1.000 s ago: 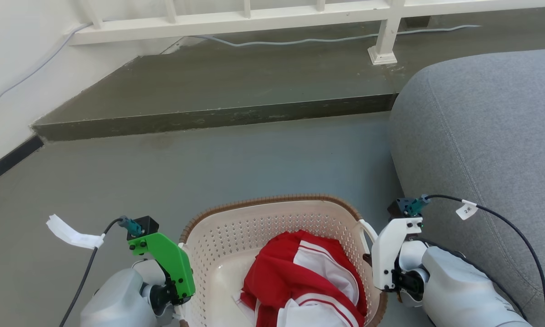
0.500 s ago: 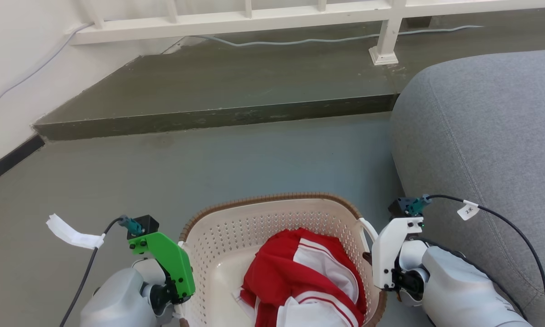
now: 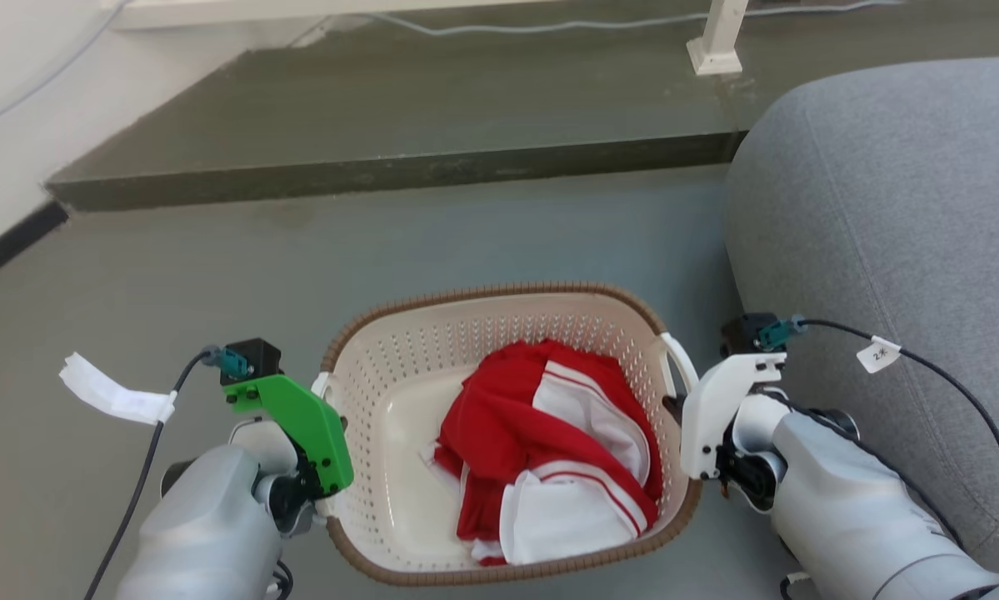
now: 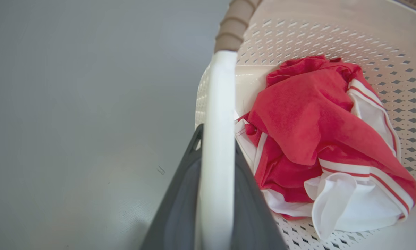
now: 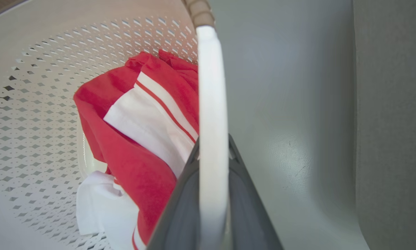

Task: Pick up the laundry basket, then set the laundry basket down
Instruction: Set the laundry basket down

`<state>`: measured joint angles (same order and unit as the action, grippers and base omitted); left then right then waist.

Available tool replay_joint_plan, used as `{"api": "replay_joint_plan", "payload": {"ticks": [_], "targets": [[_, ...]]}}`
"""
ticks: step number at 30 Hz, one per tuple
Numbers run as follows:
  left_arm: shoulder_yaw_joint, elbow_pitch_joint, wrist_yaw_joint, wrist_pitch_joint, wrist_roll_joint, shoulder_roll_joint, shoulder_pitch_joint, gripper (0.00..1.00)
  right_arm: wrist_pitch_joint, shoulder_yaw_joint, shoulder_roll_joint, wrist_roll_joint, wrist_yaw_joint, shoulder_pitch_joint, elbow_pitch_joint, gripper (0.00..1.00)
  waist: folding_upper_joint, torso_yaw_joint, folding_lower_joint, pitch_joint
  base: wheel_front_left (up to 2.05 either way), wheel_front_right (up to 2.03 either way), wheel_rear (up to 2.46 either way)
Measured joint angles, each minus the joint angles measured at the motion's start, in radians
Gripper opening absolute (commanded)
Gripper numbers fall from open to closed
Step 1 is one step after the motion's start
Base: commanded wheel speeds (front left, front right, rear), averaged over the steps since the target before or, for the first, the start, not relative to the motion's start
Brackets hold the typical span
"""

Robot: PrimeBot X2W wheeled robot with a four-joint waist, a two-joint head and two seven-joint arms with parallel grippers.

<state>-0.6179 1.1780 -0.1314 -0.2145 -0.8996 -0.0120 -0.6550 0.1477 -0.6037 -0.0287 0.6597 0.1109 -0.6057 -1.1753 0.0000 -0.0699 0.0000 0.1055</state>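
Note:
The laundry basket [image 3: 499, 291] is cream perforated plastic with a brown woven-look rim, low in the middle of the head view between my arms. A crumpled red and white garment [image 3: 549, 450] lies inside it. My left gripper [image 3: 322, 479], under a green bracket, is shut on the basket's white left handle [image 4: 217, 104], one dark finger on each side of it. My right gripper [image 3: 676, 417] is shut the same way on the white right handle [image 5: 211, 86]. I cannot tell whether the basket's base touches the floor.
A grey sofa [image 3: 882, 208] rises close beside my right arm. A raised dark step [image 3: 382, 108] runs across ahead, with a white railing post [image 3: 718, 42] on it. A white wall with black skirting [image 3: 7, 242] is on the left. Grey floor [image 3: 466, 233] lies before the basket.
The whole head picture has slid upward, so the camera has moved and more of the basket shows. Both grippers keep their hold on the handles.

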Motion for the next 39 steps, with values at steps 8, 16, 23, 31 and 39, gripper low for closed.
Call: {"api": "replay_joint_plan", "payload": {"ticks": [8,16,23,31,39], "targets": [[-0.016,-0.012,0.001,0.046,0.037,0.001,-0.059,0.00,-0.057,0.000,-0.009,-0.010,-0.008,-0.046,0.006,0.00,0.0000,0.002,0.0000,0.092,0.00,0.00,0.00],[-0.031,-0.022,0.009,0.107,0.060,0.002,-0.098,0.00,-0.117,-0.001,-0.015,-0.028,-0.025,-0.086,0.010,0.00,0.0000,0.005,0.0000,0.199,0.00,0.00,0.00],[-0.035,-0.024,0.018,0.166,0.071,0.009,-0.127,0.00,-0.163,0.000,-0.025,-0.037,-0.034,-0.116,0.012,0.00,0.0000,0.009,0.0000,0.298,0.00,0.00,0.00],[-0.049,-0.024,0.023,0.221,0.111,0.013,-0.181,0.00,-0.191,0.003,-0.032,-0.045,-0.043,-0.163,0.008,0.00,0.0000,0.017,0.0001,0.412,0.00,0.00,0.00],[-0.054,-0.024,0.028,0.251,0.120,0.013,-0.230,0.00,-0.212,0.011,-0.034,-0.045,-0.050,-0.210,0.008,0.00,0.0000,0.022,0.0001,0.513,0.00,0.00,0.00]]}}
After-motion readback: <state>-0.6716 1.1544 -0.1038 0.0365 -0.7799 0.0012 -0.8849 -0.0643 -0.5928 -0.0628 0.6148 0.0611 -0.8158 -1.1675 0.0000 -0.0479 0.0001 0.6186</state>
